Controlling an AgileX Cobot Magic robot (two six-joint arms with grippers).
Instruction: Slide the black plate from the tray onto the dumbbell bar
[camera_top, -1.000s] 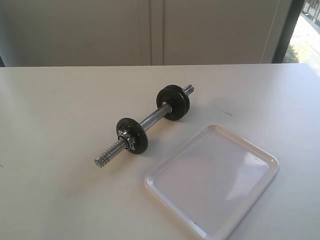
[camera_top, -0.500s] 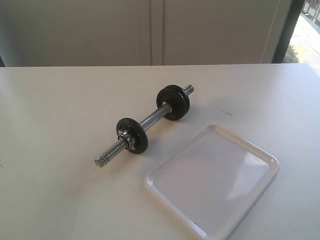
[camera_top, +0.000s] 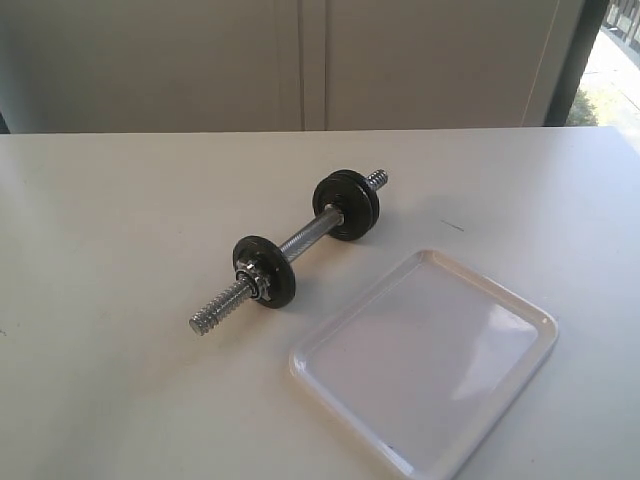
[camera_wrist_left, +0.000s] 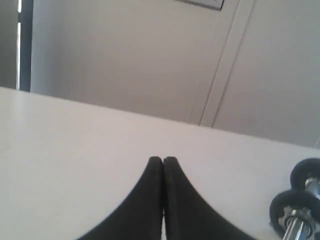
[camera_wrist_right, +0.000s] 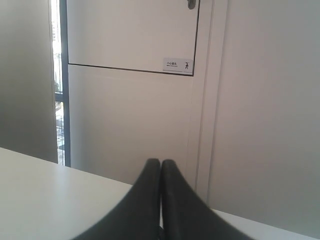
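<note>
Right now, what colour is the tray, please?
The tray is glossy white, clearest in the exterior view.

table (camera_top: 120, 250): white | on it: dumbbell bar (camera_top: 305, 238), centre | tray (camera_top: 425, 360), near bar, apart

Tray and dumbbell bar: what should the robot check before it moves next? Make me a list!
1. Plate waiting in the tray: not ok, none shows there.
2. Is the dumbbell bar lying flat on the table: ok.
3. Is the near threaded end bare: ok.
4. Is the left gripper free: ok, shut on nothing.
5. Is the right gripper free: ok, shut on nothing.
6. Job already done: cannot tell; black discs sit at both ends.
</note>
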